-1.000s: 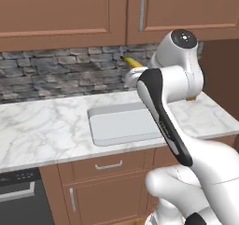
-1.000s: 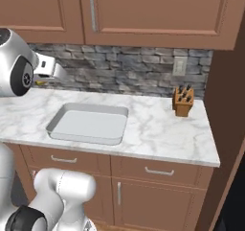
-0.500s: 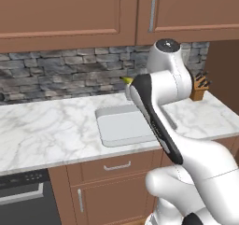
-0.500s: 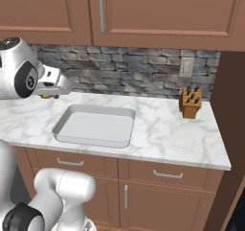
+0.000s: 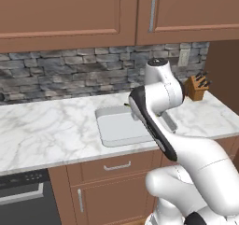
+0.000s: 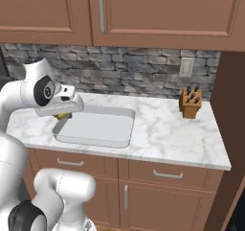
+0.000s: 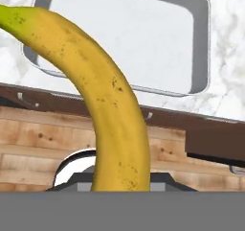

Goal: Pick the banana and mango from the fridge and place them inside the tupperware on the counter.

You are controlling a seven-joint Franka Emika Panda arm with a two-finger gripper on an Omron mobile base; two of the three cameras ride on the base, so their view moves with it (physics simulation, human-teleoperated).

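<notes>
Your counter (image 6: 167, 134) runs wide under the cabinets (image 6: 143, 9), tray (image 6: 95, 128) lying on it mid-left, knife block (image 6: 190, 103) far right, gripper (image 6: 63, 114) pinching the banana (image 7: 103, 96) over the tray's left rim

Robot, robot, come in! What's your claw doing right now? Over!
Claw shut on banana. Hanging by tupperware's left edge, on the counter. Tupperware empty, nothing in the way. Over.
</notes>
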